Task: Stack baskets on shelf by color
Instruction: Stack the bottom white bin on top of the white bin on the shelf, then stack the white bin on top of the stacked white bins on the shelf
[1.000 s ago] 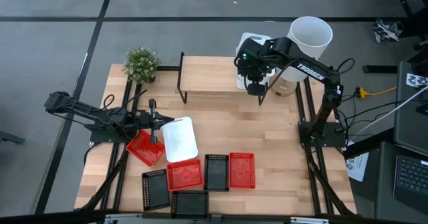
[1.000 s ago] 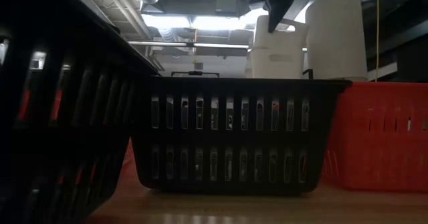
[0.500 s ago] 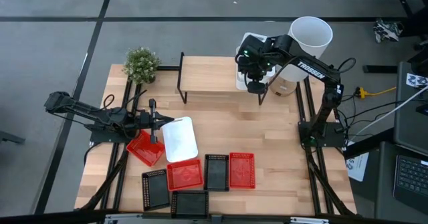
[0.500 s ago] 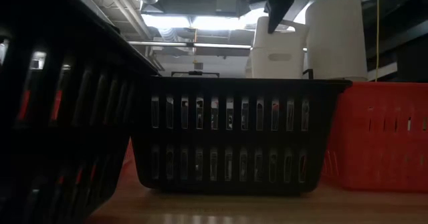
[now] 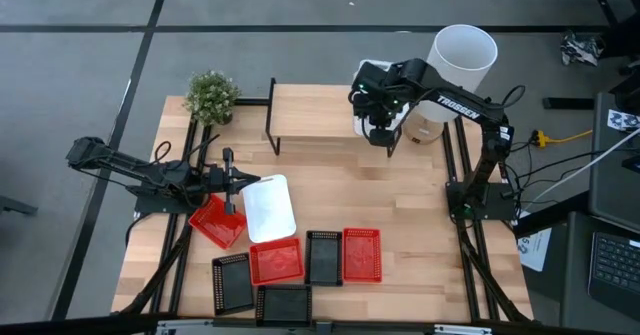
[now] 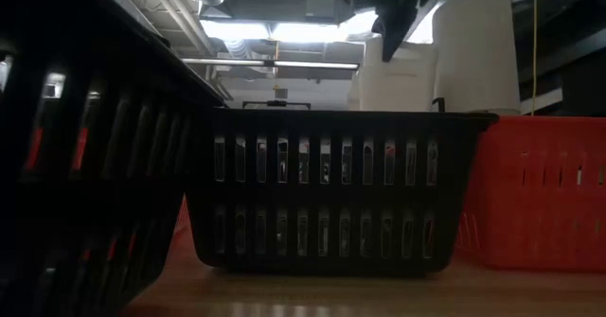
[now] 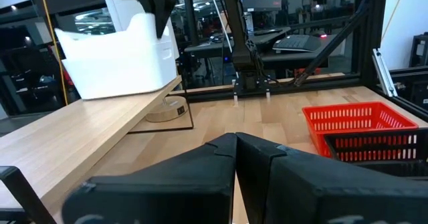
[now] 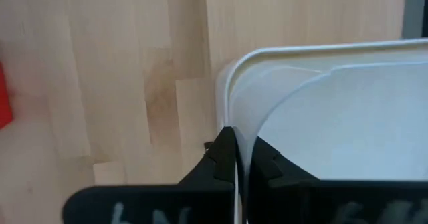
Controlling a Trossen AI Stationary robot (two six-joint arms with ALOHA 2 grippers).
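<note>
While your right gripper [image 5: 381, 133] sits over the shelf's [image 5: 315, 113] right end, fingers pinched on the wall of a white basket [image 8: 334, 110] stacked there, your left gripper [image 5: 232, 180] rests closed beside another white basket [image 5: 269, 207], red and black baskets [image 5: 323, 257] along the table's [image 5: 400, 195] front.

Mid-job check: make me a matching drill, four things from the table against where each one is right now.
Things:
1. white basket held by the right gripper
2. loose white basket
3. potted plant
4. left gripper

Places:
A. back left corner of the table
B. right end of the shelf
C. on the table, front of the shelf, beside a red basket
D. shut, well above the table's left side

Pairs: 1-B, 2-C, 3-A, 4-D
</note>
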